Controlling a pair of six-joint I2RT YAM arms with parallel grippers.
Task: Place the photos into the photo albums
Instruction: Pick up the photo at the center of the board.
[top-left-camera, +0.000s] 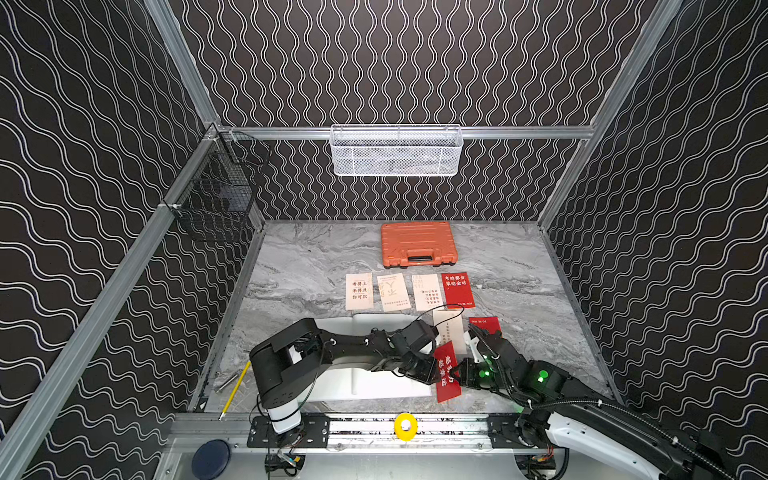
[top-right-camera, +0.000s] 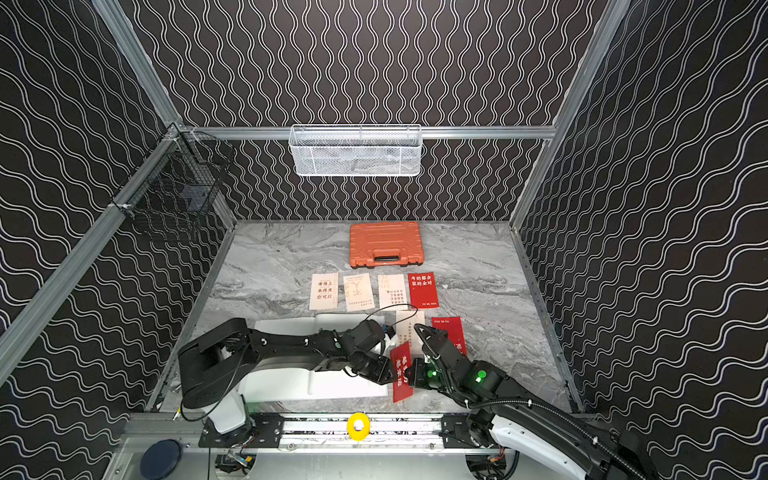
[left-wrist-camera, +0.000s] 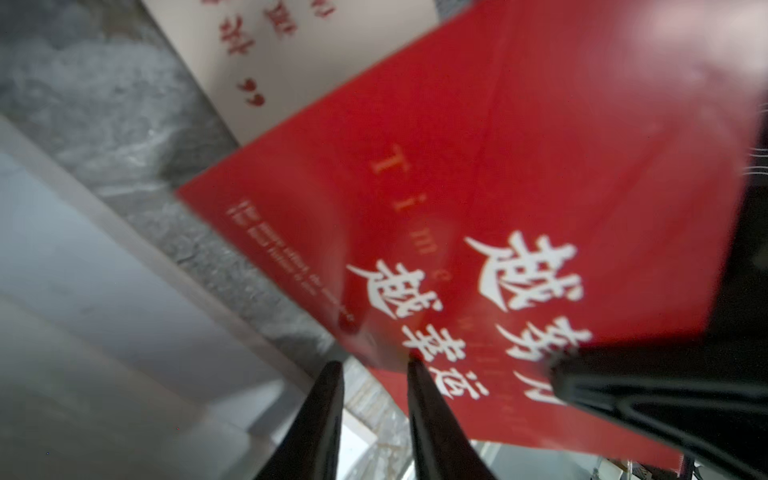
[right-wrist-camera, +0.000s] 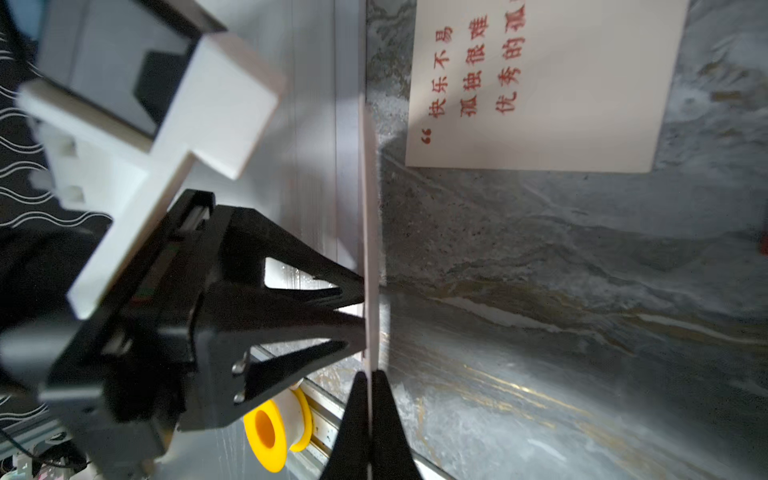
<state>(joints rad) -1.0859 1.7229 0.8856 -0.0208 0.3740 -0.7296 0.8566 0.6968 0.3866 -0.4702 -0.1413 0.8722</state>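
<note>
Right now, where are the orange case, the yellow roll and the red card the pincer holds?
orange case (top-left-camera: 417, 241): in a top view, lid's middle.
yellow roll (top-left-camera: 405, 426): in a top view, its centre.
red card (top-left-camera: 447, 372): in a top view, its white characters.

Walls (top-left-camera: 395, 62): black with white wavy lines. Counter (top-left-camera: 311, 257): grey marble. White mesh basket (top-left-camera: 396, 151); black wire basket (top-left-camera: 216, 195), contents indistinct.

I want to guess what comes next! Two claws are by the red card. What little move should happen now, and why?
Probably the left gripper should back off from the red card. Its fingers stand apart, while the right gripper is shut on the card's edge, so the right one alone seems to hold it and could carry it to the album.
</note>
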